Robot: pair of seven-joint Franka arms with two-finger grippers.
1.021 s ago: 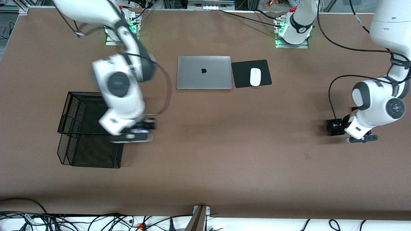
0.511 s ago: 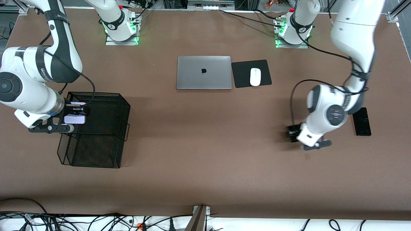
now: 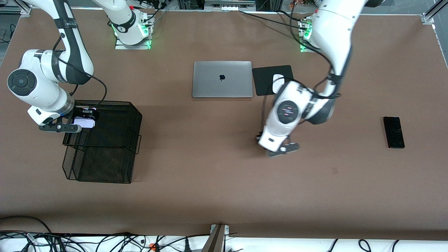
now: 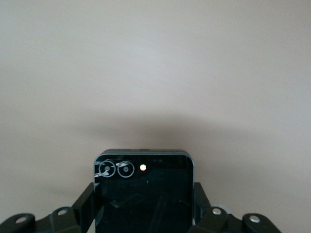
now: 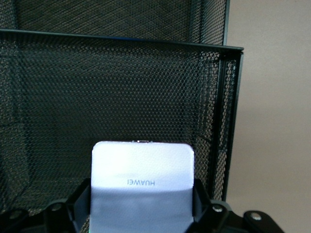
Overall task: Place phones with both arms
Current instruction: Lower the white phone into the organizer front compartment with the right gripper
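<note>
A brown table (image 3: 217, 175) carries everything here. The left arm (image 3: 329, 38) reaches from its base out over the middle of the table, its wrist above bare tabletop nearer the front camera than the black mouse pad (image 3: 266, 78). The right arm (image 3: 49, 87) bends down at its own end of the table, its wrist at the upper edge of a black wire-mesh basket (image 3: 105, 154) that stands in two tiers. A closed grey laptop (image 3: 222, 79) lies between the two bases, with the mouse pad just beside it toward the left arm's end; the white mouse (image 3: 277, 78) on the pad is partly covered by the left arm. The longer black phone (image 3: 393, 132) lies flat on the table toward the left arm's end, well apart from both grippers. The left gripper (image 4: 145, 213) is clamped on the small black phone (image 4: 144, 191), which juts out between its fingers (image 4: 83, 209) over bare table, camera lenses showing. The right gripper (image 5: 143, 213) is closed on the pale lilac phone (image 5: 142, 187), held at the basket's rim with the mesh walls right in front of it.
</note>
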